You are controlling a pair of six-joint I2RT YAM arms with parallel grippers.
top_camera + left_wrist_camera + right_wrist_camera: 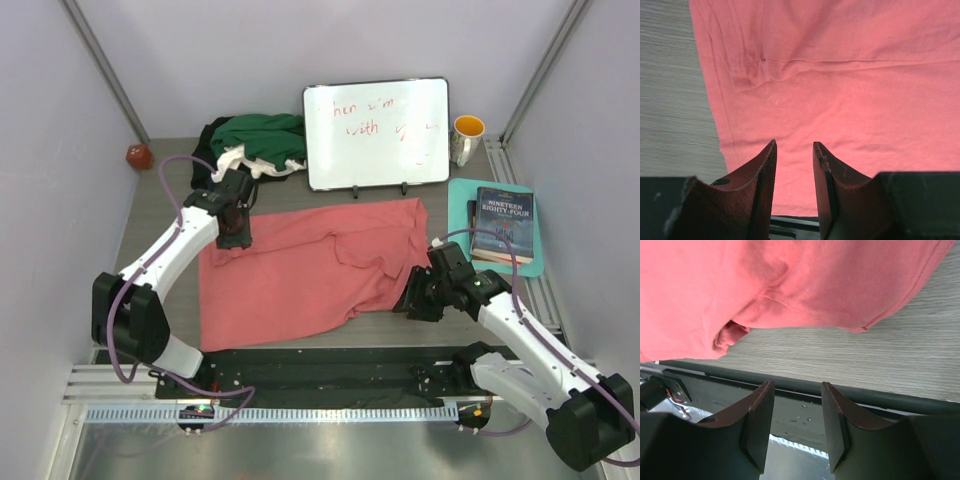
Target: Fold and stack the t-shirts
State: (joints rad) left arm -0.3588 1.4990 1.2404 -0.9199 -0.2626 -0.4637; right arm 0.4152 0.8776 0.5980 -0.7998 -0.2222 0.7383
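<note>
My left tool [794, 145] is open, its fingers parted with nothing between them, over the far left part of the salmon-pink shirt [300, 270]. The shirt lies spread and rumpled on the surface [170, 200]. From this tool's camera the cloth runs off the top and right of the view, so I see only its hemmed side edge just to the tool's left and its near edge between the fingers. My right tool [797, 385] is open too and holds nothing. It sits at the shirt's near right corner, where a rolled-under fold hides what lies beneath. From above, its fingertips are visible below its own wrist. Beyond my left tool is a heap with a green shirt [262, 135] on top. A white shirt [240, 162] and a black shirt [208, 140] are mostly buried under it. Behind the pink shirt stands a whiteboard [378, 130] whose red scrawl reads roughly "hen I'm with"; the rest is illegible. Beyond my right tool, a book [503, 225] reads "Nineteen Eighty-Four".
</note>
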